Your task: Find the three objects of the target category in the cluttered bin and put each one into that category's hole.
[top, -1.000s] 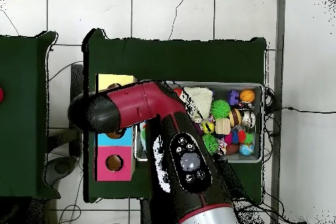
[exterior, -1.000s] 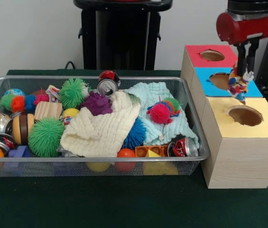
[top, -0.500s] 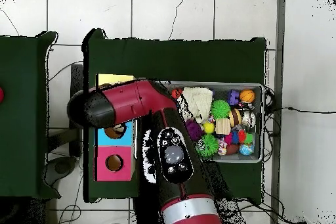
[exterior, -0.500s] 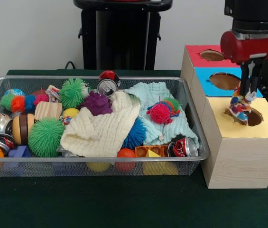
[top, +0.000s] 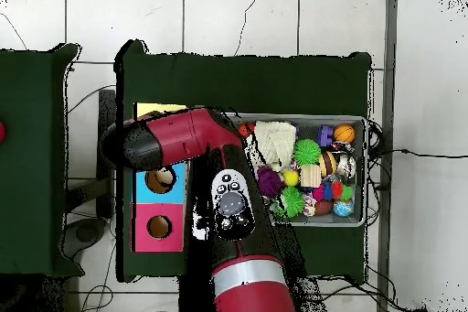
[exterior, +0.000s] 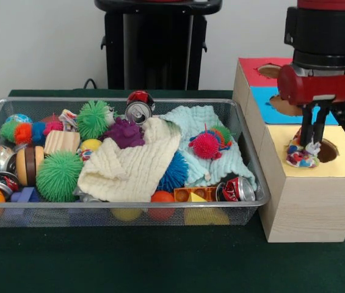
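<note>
Fig.: front + overhead views. Gripper (exterior: 310,148) hangs from the red/black arm (top: 183,139), fingers clamped on a multicoloured crumpled toy (exterior: 301,156).

Risk (judgement): toy sits directly below the fingertips but toward the near-left lip of the yellow box's hole (exterior: 325,150), not over its centre. If let go here it may snag on the rim or stay on the yellow box (exterior: 343,163) top rather than drop through. Cause: sideways offset betw. toy and opening, plus a soft, irregular body that can catch. Whether part of the toy is already inside the hole cannot be told; gripper hides that edge. Overhead view: arm covers the yellow box, so no check there.

Outward from gripper: blue box (exterior: 264,105) just behind, red box (exterior: 254,69) behind that. Wire bin (exterior: 245,177) lies well to the side, full of spiky balls, cloths, cans; other targets w/in it not identifiable.
</note>
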`<state>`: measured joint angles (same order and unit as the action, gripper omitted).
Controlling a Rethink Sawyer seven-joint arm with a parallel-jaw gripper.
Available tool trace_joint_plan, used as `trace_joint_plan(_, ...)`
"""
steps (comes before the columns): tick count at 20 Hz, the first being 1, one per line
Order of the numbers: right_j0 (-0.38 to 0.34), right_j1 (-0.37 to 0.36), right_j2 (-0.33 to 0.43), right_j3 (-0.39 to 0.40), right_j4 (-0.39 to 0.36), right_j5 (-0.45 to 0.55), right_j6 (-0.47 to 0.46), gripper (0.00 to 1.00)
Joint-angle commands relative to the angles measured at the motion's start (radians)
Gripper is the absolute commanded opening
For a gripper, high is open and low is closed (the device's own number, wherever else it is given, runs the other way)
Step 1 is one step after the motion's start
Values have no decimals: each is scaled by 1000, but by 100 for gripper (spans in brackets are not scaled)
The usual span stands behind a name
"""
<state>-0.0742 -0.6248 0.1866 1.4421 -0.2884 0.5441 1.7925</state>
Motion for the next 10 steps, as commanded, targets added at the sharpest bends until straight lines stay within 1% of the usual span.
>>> trace_joint_plan(1, 14, 139, -55, -79, 61, 18, 254, 0)
trace_joint_plan(7, 39, 193, -77, -119, 135, 67, 259, 0)
trace_joint_plan(10, 43, 207, -78, -122, 182, 99, 257, 0)
